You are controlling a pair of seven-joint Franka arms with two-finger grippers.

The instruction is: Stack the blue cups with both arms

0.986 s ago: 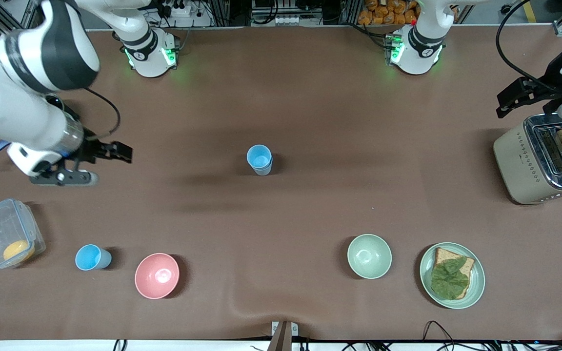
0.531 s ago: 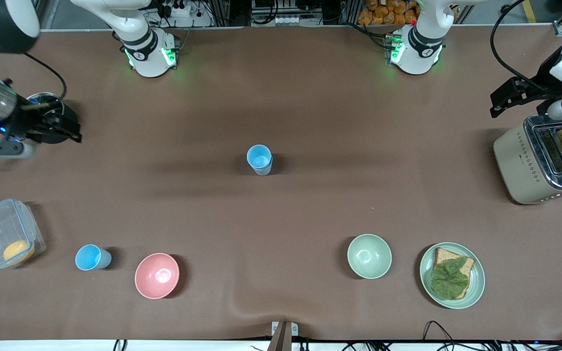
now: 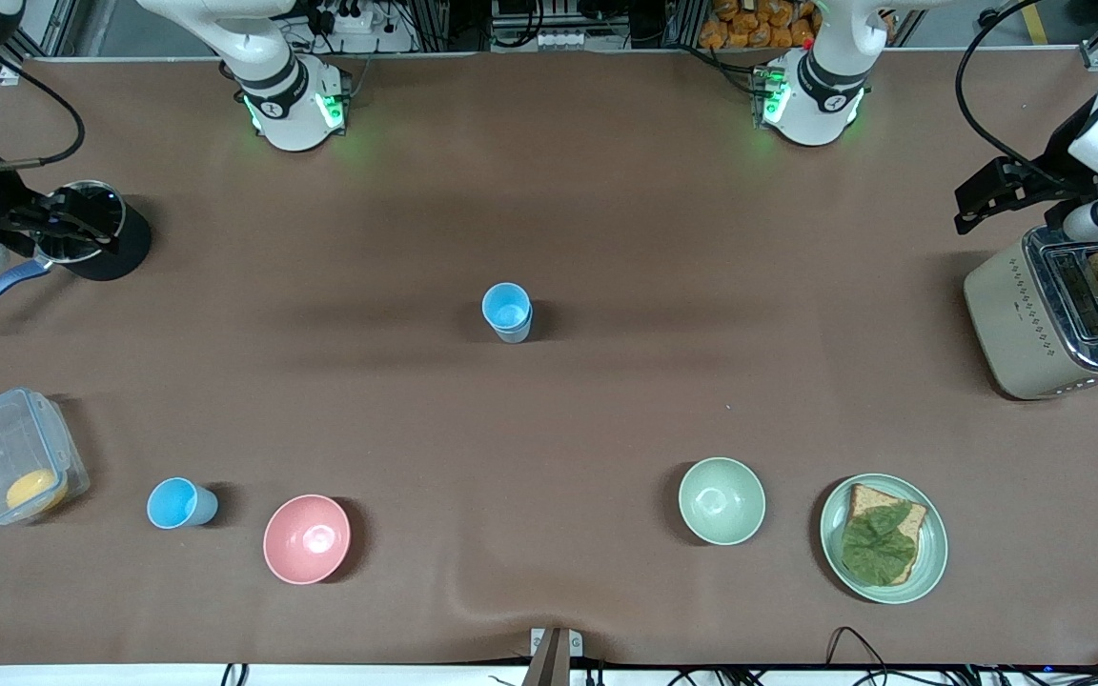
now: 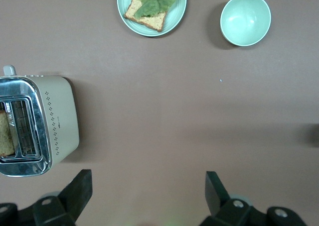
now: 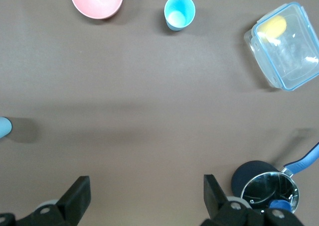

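A stack of two blue cups stands at the middle of the table; its edge shows in the right wrist view. A single blue cup stands upright near the front camera, between the pink bowl and the clear box, and shows in the right wrist view. My right gripper is open and empty, up in the air by the black pot. My left gripper is open and empty, up beside the toaster.
A pink bowl, a pale green bowl and a plate with toast and lettuce stand along the near edge. A clear box and a black pot are at the right arm's end. A toaster is at the left arm's end.
My right arm has risen and moved a little further out at its own end, up by the black pot. My left gripper has drifted slightly. The cups have not moved.
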